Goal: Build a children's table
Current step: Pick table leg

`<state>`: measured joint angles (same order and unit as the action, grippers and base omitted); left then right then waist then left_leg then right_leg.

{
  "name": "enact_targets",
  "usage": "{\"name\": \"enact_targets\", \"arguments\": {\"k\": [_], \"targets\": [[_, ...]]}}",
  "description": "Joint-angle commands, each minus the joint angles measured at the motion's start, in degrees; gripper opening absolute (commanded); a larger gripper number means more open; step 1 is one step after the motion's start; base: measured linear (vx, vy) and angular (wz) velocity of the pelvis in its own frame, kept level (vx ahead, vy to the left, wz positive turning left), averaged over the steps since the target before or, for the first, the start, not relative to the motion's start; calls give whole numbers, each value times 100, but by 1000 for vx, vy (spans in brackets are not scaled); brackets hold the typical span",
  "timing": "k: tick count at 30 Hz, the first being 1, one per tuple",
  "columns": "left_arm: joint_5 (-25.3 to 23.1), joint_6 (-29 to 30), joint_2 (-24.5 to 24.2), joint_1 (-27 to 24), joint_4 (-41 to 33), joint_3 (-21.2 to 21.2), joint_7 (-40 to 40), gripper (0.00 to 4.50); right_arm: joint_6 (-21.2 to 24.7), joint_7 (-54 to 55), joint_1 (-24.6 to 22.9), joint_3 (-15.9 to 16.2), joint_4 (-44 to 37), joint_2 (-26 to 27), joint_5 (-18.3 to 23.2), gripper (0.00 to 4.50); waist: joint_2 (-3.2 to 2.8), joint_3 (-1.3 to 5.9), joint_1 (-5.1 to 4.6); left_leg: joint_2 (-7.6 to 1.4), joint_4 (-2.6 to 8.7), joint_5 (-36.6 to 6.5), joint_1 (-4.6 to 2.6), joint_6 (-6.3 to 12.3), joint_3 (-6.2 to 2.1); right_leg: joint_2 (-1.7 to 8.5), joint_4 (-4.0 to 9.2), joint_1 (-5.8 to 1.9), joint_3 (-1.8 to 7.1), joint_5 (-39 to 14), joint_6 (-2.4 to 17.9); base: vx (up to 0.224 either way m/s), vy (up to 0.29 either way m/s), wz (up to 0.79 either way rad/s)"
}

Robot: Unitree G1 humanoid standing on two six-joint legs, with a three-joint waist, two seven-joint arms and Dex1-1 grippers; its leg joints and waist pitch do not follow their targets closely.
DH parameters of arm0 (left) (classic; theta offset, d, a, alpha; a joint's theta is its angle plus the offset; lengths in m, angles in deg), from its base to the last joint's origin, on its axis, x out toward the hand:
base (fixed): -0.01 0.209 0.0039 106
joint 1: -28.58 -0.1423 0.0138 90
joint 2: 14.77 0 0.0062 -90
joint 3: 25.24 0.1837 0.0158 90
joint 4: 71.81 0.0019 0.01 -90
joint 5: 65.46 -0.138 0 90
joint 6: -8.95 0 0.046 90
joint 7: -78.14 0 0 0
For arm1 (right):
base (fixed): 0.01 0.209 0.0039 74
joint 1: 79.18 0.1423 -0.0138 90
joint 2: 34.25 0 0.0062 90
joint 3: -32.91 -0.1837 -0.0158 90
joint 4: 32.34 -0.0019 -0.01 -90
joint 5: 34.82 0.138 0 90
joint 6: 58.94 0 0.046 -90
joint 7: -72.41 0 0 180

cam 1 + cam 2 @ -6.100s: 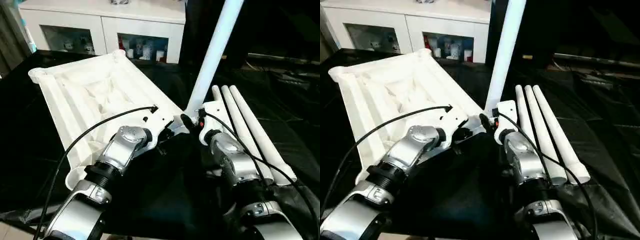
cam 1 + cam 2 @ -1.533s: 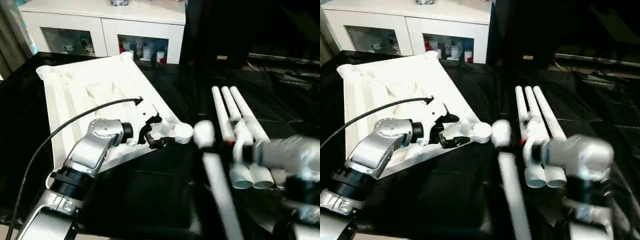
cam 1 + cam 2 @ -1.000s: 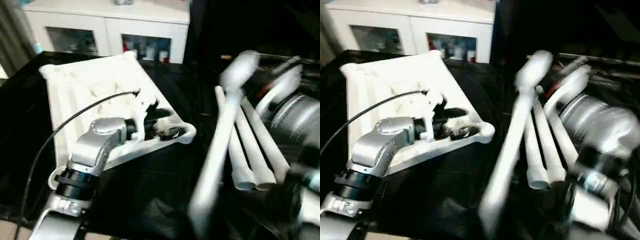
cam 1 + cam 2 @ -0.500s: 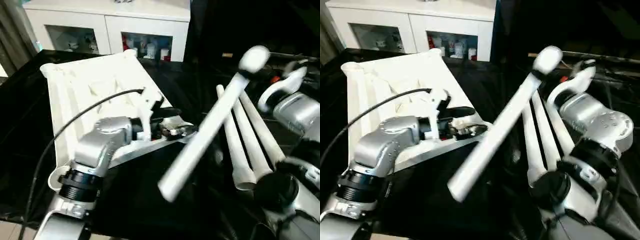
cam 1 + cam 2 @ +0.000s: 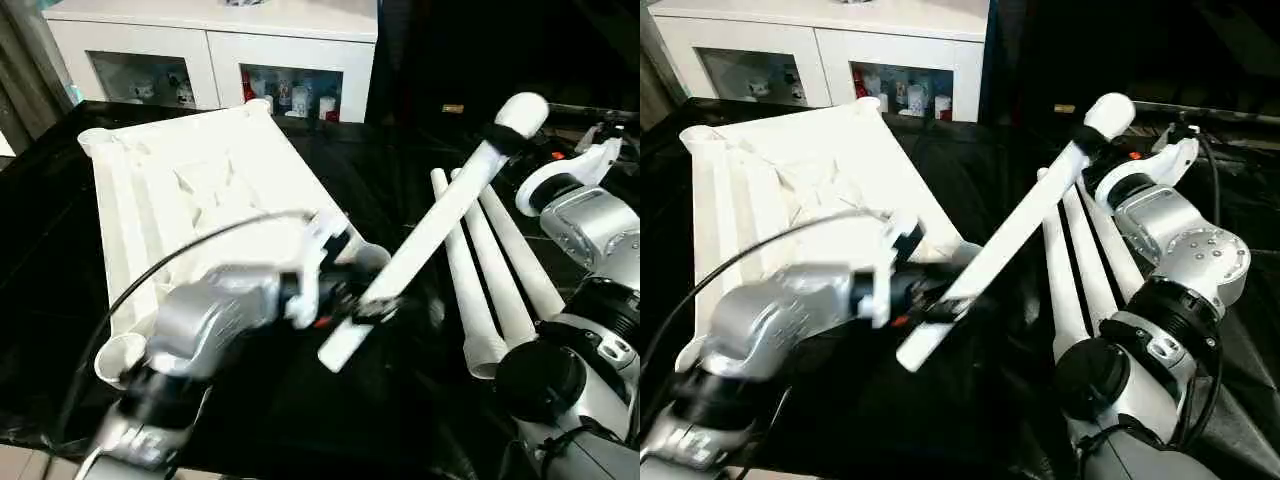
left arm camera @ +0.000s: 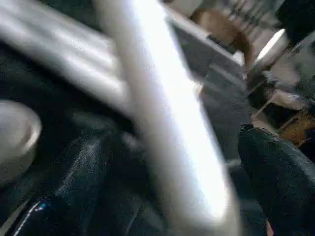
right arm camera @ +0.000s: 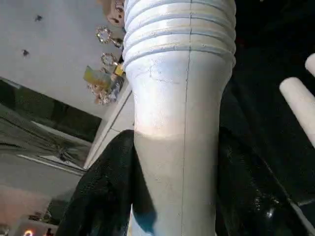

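Lying upside down across the left half of the head view, the tabletop [image 5: 190,200] shows its ribbed underside, w/ round corner sockets at far left, far right, near left and near right; the near right one sits just behind the left claw. Behind it, top of frame, stands a white cabinet [image 5: 215,40] — not part of the job.

Next biggest: the held leg [image 5: 440,215], slanting from upper right down to centre, open end low and close to that near right socket [image 5: 372,258] but not in it. A sec ago it swung blurred and upright-ish; half a sec ago it hung a touch lower, at nearly the same slant. Now it's slightly higher and steadier, so the insertion looks abt to start — my read only.

Three spare legs [image 5: 500,270] lie side by side on the black sheet, right of centre, unmoved.

Right gripper [image 5: 1092,152] clamps the held leg near its rounded top end; wrist view shows both black fingers [image 7: 106,191] wrapped on the tube below its ribbed collar.

Left gripper [image 5: 375,305] has shifted off the tabletop edge towards the leg's low end; jaws wide apart, leg passing between them in wrist view, not pinched.

Meaning: no leg seated yet, all four to go. Next needs the tube end lined up w/ the socket.
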<state>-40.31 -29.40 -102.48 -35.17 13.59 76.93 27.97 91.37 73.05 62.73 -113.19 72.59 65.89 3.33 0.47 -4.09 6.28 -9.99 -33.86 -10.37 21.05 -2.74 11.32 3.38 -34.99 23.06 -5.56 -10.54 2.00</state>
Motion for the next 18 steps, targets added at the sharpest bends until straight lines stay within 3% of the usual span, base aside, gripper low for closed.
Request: {"name": "enact_targets", "arguments": {"k": [1,9,11,14,15,18], "targets": [[-26,111,-95,-56,-218,-77,135,414,-126,85,139,-101,48,-106,155,189,-27,469,-1,-288,349,-600,-102,-124,-153,503,424,-321,365,-1160,535,0,0,0],[149,157,-125,-128,-186,-465,395,366,-278,214,89,35,92,-142,357,189,-15,470,0,-268,336,-560,-84,-72,-147,495,418,-332,360,-1088,575,0,0,0],[159,78,-160,-127,-198,-438,352,330,-265,195,57,127,94,-168,330,189,-16,472,4,-268,335,-537,-83,-55,-147,492,421,-328,357,-1097,562,0,0,0],[249,171,-136,-210,-343,-385,338,321,-323,217,47,126,149,-181,391,189,-21,482,5,-271,331,-509,-84,-58,-148,498,409,-330,359,-1059,565,0,0,0],[287,213,-116,-240,-377,-397,350,293,-361,247,48,126,173,-194,440,189,-22,483,6,-272,328,-505,-80,-55,-144,497,404,-328,360,-1007,595,0,0,0],[335,235,-90,-253,-382,-431,369,278,-386,265,44,146,184,-206,472,189,-17,479,4,-269,327,-516,-81,-49,-143,491,409,-327,357,-1023,582,0,0,0]]}}
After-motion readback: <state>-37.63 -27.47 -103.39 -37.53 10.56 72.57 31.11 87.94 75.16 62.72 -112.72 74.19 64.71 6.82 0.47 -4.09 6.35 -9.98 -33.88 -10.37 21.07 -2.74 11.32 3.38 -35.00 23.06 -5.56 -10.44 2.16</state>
